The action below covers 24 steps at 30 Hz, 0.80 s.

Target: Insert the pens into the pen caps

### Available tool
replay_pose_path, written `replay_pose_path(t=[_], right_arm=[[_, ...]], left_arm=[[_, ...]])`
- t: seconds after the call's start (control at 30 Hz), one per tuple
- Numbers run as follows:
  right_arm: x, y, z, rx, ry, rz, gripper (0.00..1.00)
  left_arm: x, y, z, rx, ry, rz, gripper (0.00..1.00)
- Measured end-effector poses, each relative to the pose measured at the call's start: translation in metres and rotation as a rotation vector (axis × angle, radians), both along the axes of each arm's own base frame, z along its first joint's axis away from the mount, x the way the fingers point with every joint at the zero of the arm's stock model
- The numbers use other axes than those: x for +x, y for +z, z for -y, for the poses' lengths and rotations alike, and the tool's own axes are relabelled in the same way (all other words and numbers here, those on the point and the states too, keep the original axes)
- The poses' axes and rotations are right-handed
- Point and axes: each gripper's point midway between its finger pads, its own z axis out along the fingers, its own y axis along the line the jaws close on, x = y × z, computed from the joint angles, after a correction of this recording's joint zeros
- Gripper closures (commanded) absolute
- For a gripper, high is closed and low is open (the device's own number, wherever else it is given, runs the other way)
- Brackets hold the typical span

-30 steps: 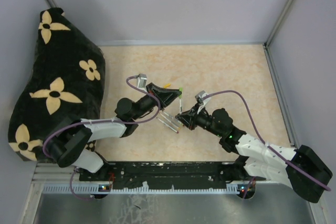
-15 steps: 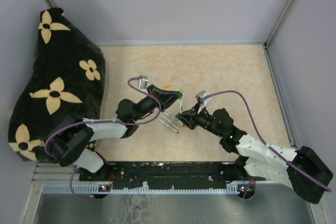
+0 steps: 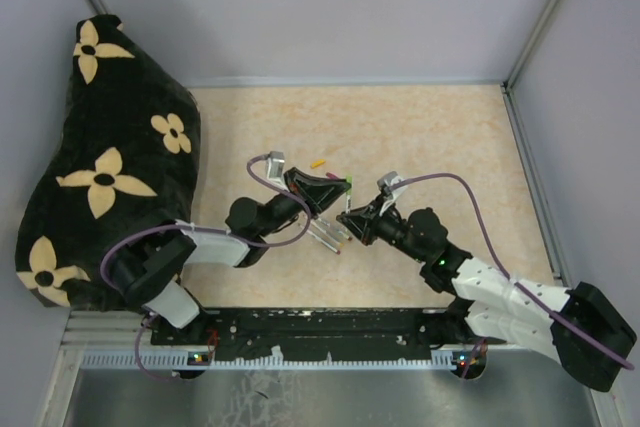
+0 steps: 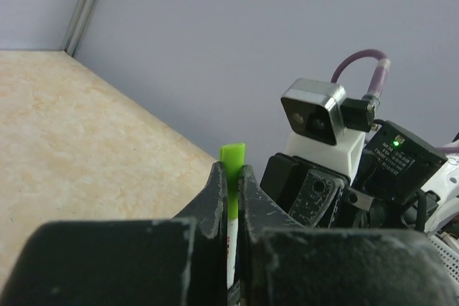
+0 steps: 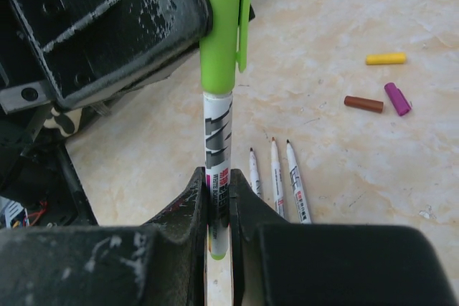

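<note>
My fingers [image 5: 193, 206] are matt black plastic, scuffed and speckled with pale wear marks. The green cap [image 5: 222, 26] is smooth, glossy plastic; the pen [image 5: 217, 152] under it has a glossy white barrel with printed markings. The surface [image 5: 373, 155] is a smooth, marbled beige with a slight sheen. The bag [image 3: 110, 147] is soft black cloth.

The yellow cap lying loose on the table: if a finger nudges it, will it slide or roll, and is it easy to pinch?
The yellow cap is a short round cylinder on its side, so it would probably roll rather than slide. It looks like light, smooth plastic on the smooth table, so it may skid from closing fingers. It seems stiff and unlikely to deform.
</note>
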Motion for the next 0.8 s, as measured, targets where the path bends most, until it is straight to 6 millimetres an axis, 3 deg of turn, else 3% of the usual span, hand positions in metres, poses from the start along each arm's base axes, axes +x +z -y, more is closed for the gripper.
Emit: replay_pose_path(t=[0.1,0.3,0.53,0.67,0.8], right_arm=[[0.000,-0.004,0.003,-0.003,-0.016,-0.012,1.00],[-0.003,-0.033,0.013,-0.072,-0.039,-0.075,1.00],[-0.004,-0.031,0.015,-0.094,-0.040,-0.052,1.00],[-0.001,-0.021,0.013,-0.082,-0.040,-0.025,1.00],[0.003,-0.010,0.012,-0.066,-0.053,-0.006,1.00]], left_arm=[[-0.001,-0.011,0.005,0.018,0.002,-0.016,1.00],[-0.001,-0.040,0.011,0.069,0.003,-0.066,1.00],[-0.004,-0.035,0.010,0.069,0.014,-0.037,0.95],[-0.005,-0.022,0.006,0.056,0.028,-0.004,0.83],[-0.003,-0.012,0.006,0.054,0.040,0.010,0.47]])
